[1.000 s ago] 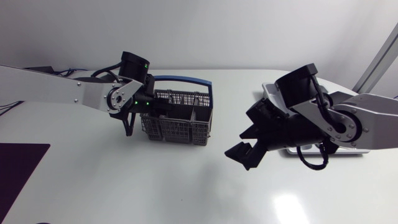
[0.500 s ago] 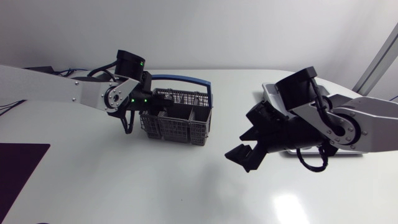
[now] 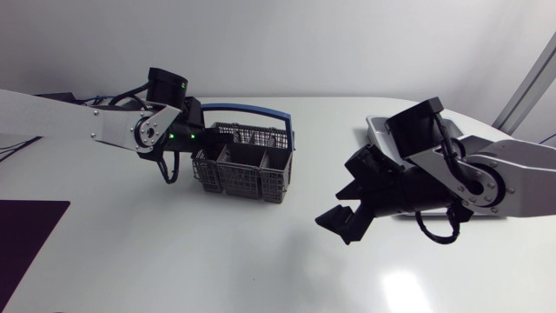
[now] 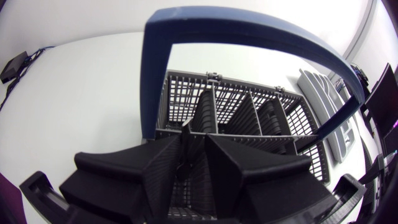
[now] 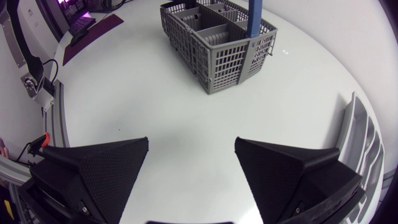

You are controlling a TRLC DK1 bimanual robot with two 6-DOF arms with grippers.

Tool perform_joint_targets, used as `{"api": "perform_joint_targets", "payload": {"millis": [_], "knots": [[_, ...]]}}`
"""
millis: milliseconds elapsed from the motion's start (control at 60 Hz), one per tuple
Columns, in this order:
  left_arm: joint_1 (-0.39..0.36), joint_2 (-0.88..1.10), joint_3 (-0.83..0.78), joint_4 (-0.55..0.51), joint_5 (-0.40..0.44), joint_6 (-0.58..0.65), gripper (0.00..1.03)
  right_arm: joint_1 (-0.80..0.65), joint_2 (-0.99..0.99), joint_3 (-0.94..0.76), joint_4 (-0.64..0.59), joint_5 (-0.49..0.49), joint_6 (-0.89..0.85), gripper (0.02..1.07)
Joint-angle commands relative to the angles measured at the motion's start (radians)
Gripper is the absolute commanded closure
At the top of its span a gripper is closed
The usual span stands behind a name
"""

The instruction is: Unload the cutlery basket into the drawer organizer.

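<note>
i see no cutlery standing in the cutlery basket (image 3: 243, 167), and its compartments look bare from both wrist views, so i judge the unloading is at or near its end. i cannot confirm it, because the drawer organizer (image 5: 364, 140) is mostly hidden under my right arm. the basket sits upright on the table (image 3: 174, 252), left of the middle and well apart from the organizer. my left gripper (image 4: 194, 146) hangs at the basket's near end wall, under the blue handle; i cannot tell whether it pinches that wall. my right gripper (image 5: 192, 142) is spread wide and empty, hovering over bare table between basket and organizer.
</note>
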Motion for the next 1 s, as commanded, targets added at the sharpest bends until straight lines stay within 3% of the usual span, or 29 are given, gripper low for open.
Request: {"api": "perform_joint_targets", "payload": {"millis": [0,183,433,600,883,983], "knots": [[0.019,0.034,0.026,0.003,0.018,-0.03,0.85,0.01,-0.013,-0.024,0.008,-0.004,0.009,0.07],[0.016,0.04,0.029,0.005,0.045,-0.026,1.0,0.01,-0.014,-0.029,0.008,0.0,0.009,0.07],[-0.007,0.005,-0.011,0.011,0.045,-0.004,1.0,0.011,-0.022,-0.045,0.009,0.006,0.007,0.07],[-0.032,-0.087,-0.098,0.088,0.041,0.029,1.0,0.01,-0.029,-0.055,0.009,0.006,0.004,0.07],[-0.102,-0.227,-0.233,0.212,-0.082,0.129,1.0,0.013,-0.051,-0.073,0.009,0.004,0.006,0.07],[-0.137,-0.286,-0.294,0.307,-0.14,0.178,1.0,0.013,-0.062,-0.079,0.009,0.004,0.007,0.07]]}}
